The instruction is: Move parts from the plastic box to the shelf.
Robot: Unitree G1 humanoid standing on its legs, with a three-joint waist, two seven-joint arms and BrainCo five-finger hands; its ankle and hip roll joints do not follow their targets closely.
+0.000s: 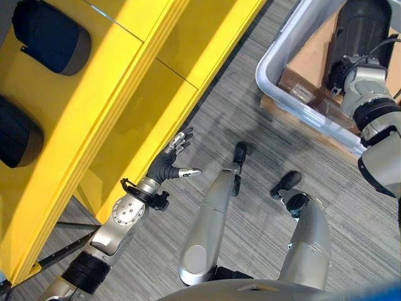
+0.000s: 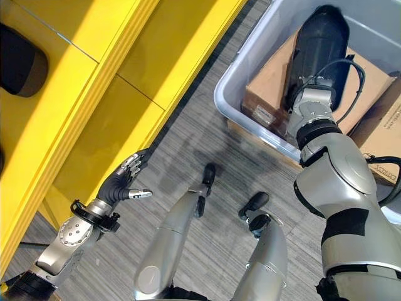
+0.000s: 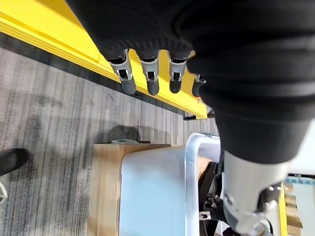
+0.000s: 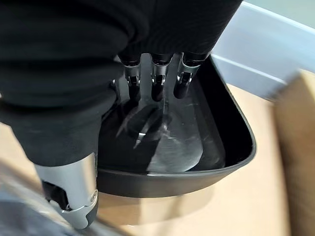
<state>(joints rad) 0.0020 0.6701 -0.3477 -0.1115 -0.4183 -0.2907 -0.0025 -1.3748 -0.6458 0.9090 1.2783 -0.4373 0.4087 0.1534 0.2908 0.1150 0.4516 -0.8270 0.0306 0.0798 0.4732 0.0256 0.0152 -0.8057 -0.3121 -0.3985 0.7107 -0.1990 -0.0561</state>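
While the right hand [image 4: 157, 73] reaches, fingers loosely extended, into the black part [image 4: 187, 142] in the plastic box [image 2: 250, 69], the left hand [image 1: 172, 160] hangs open, empty.

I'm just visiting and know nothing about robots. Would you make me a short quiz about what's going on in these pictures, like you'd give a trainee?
1. True or false: the left hand is carrying a part.
2. Which hand reaches into the plastic box?
A. left
B. right
C. both
3. Fill in: the right hand has its fingers inside a black ____-shaped part that lies on cardboard boxes in the plastic box.

Key
1. False: it hangs open beside the yellow shelf, holding nothing.
2. B.
3. Tray. Two dark parts already sit on the shelf.
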